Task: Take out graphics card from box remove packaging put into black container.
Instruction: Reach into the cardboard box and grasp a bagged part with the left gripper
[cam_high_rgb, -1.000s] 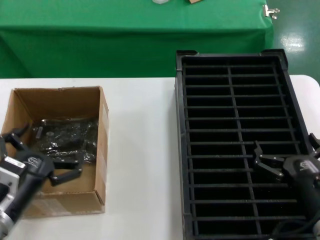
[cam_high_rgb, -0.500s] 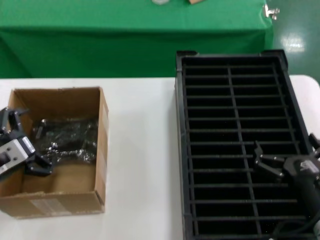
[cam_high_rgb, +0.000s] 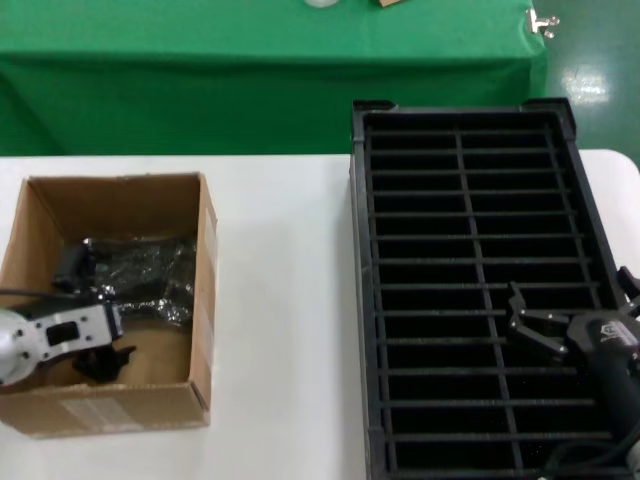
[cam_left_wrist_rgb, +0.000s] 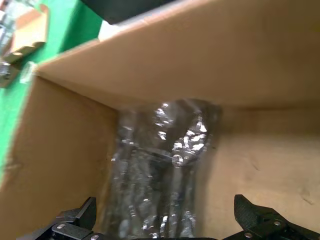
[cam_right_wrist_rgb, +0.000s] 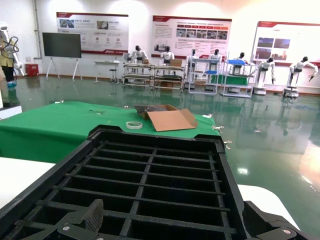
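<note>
Head view: one brown cardboard box (cam_high_rgb: 205, 300), one crinkly grey anti-static bag (cam_high_rgb: 145, 275) lying between the left end effector's (cam_high_rgb: 90, 310) spread fingers.

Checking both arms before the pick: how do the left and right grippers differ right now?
The left gripper is down inside the box, fingers straddling the packaging; the right gripper hovers over the black container, near nothing graspable. The left is turned sideways, the right points forward. Both are open and empty.

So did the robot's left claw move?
Yes. The left gripper swung down inside the brown cardboard box, reaching toward the shiny grey plastic bag.
</note>
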